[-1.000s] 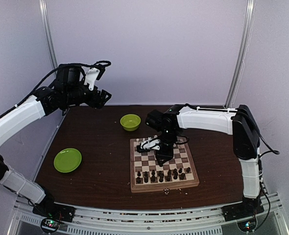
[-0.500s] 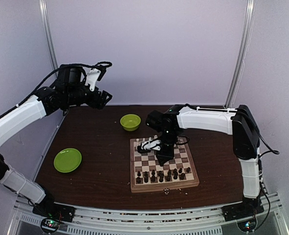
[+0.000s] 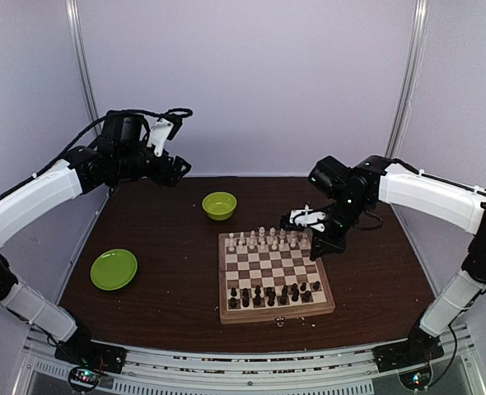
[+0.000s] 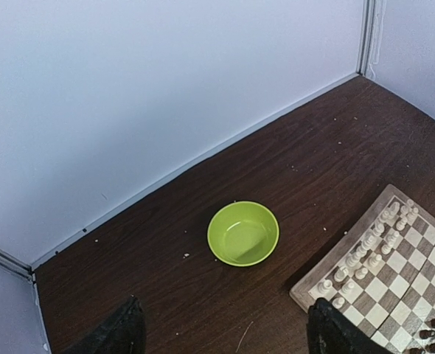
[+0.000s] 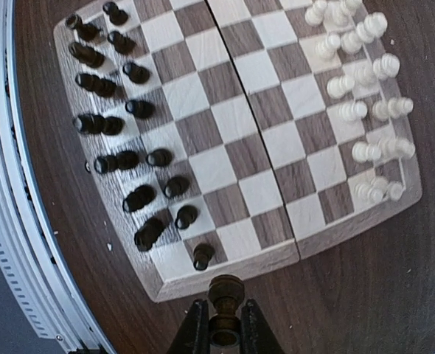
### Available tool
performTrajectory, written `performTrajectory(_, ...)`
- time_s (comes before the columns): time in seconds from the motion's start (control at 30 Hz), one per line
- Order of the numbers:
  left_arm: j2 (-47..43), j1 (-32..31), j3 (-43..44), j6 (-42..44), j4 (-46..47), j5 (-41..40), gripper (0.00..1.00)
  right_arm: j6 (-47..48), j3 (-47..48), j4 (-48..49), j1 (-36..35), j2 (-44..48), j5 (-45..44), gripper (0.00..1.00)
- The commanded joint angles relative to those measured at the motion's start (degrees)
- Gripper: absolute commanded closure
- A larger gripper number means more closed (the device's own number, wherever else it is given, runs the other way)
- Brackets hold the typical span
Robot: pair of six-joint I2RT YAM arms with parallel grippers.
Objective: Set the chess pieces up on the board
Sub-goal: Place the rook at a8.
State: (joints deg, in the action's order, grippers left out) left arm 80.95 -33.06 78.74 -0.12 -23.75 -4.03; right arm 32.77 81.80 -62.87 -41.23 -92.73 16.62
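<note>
dark piece [image 5: 225, 290]: likely light, stiff, slick; pinch mid-body
right gripper [image 5: 223, 313]: clamped on dark piece
left gripper [image 4: 225, 335]: spread wide, empty

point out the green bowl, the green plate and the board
green bowl [image 4: 243, 234]: left wrist view, its bare inside
green plate [image 3: 114, 269]: top external view, its bare middle
board [image 5: 232, 147]: right wrist view, a bare middle square
</note>
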Motion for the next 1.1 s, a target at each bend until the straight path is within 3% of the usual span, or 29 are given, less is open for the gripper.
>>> performTrajectory(0.0,0.79,0.01,1.19,0.11,1.29,0.18,0.23,-0.47,-7.42,1.47,2.51,5.68,0.58,0.89)
performTrajectory(0.37,2.80,0.01,1.59,-0.01,0.77,0.49,0.23,1.81,-19.85,6.33,1.68,14.83,2.46,0.88)
performTrajectory(0.57,3.66,-0.01,1.77,-0.15,0.55,0.75,0.23,3.07,-23.46,8.99,-4.33,12.67,-0.27,0.88)
performTrajectory(1.07,4.69,-0.05,2.29,-0.38,0.04,1.76,0.23,2.56,-23.10,12.48,-4.87,7.92,0.13,0.88)
